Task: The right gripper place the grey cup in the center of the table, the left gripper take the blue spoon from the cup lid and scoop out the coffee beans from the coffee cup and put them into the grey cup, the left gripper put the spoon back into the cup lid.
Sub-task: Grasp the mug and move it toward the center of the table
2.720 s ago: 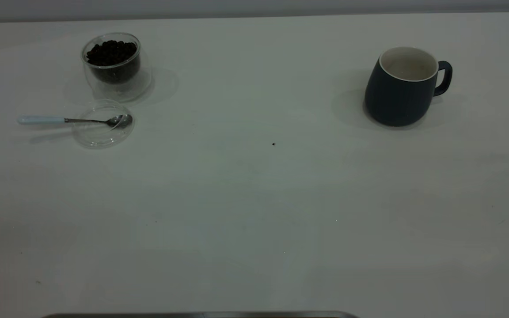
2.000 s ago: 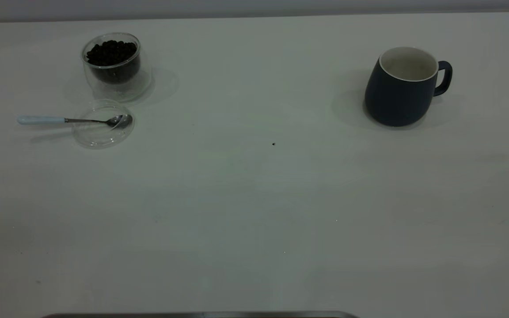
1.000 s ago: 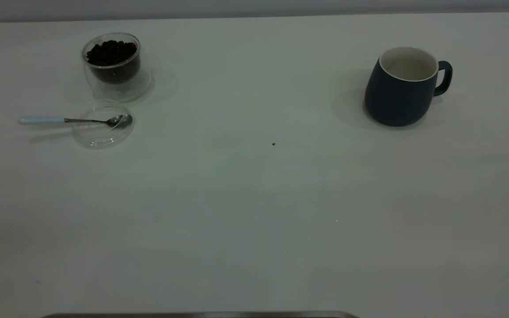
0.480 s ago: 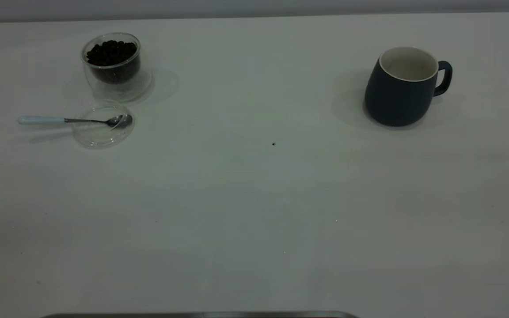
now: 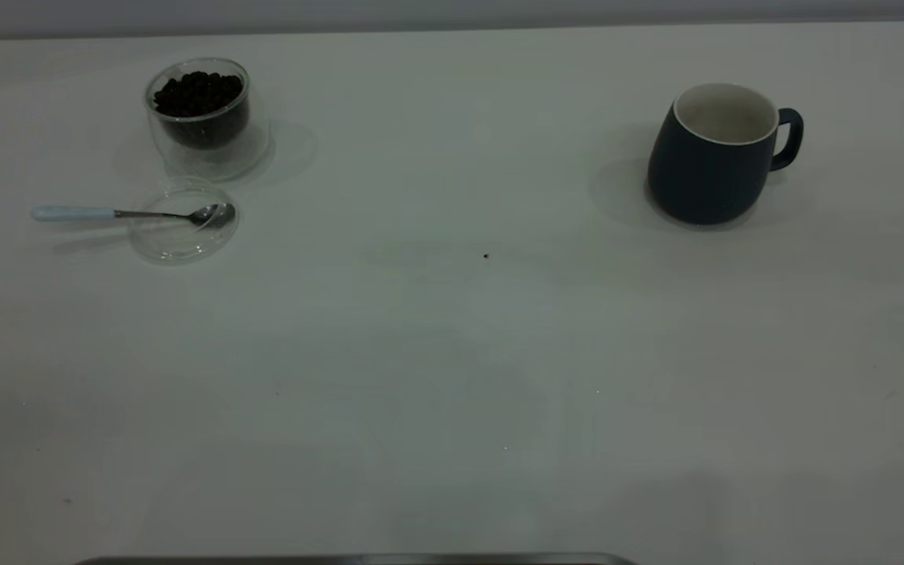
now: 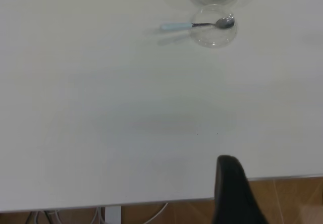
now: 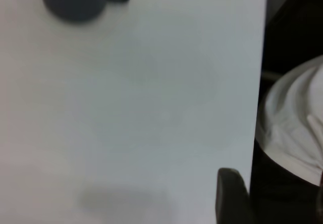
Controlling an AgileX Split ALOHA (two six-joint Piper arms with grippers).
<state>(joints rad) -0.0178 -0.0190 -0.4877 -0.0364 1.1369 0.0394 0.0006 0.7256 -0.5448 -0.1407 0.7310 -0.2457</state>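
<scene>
Far ahead of the left tool (image 6: 229,183), jaw state untellable: one blue spoon (image 5: 118,213) across one cup lid (image 5: 183,235), seemingly one coffee cup (image 5: 205,118); one grey cup (image 5: 712,157).

Coffee cup (image 5: 201,118) stands at far left of table (image 5: 452,353), coffee beans (image 5: 198,92) in it. Cup lid (image 5: 184,221) lies just in front of it; spoon (image 5: 130,213) bowl rests in lid, handle pointing left. Grey cup (image 5: 715,153) well apart, far right.

Grey cup (image 7: 75,2) upright on the table (image 7: 151,108), handle toward the table's edge.
</scene>
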